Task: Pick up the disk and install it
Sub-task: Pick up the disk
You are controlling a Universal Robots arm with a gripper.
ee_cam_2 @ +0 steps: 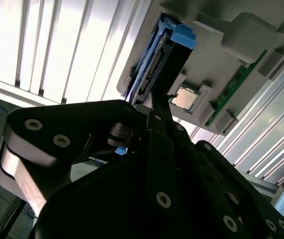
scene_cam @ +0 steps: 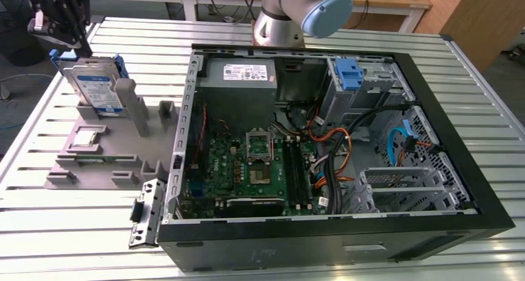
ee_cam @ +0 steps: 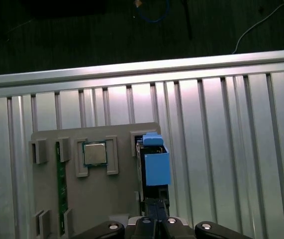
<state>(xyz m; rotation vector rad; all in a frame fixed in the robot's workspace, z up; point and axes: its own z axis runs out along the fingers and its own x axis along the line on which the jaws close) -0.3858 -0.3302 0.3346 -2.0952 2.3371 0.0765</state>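
Cut off by the upper-left frame edge in the exterior view: the upper part of the gripper (scene_cam: 82,44), a dark shape against a dim background, linkage detail hard to make out. Fingers pressed together to a single narrow tip in both wrist views (ee_cam_2: 167,97) (ee_cam: 154,209), nothing pinched between them.

Just below that tip, apart from it: the disk (scene_cam: 94,87), standing on edge in a slot of a grey fixture (scene_cam: 98,152) at the exterior view's left, white-and-blue label facing the camera, blue carrier around it. Seen edge-on in both wrist views (ee_cam_2: 164,59) (ee_cam: 155,169), label out of sight, near end partly covered by the fingers in the first wrist view.

Beside the disk on the same fixture: a square processor chip (ee_cam: 94,153) and a green memory stick (ee_cam: 60,184), the stick partly hidden in its groove.

At centre and right of the exterior view: an open computer case (scene_cam: 328,225) on a slatted metal table (scene_cam: 82,232), the arm (scene_cam: 299,10) cropped at the top edge.
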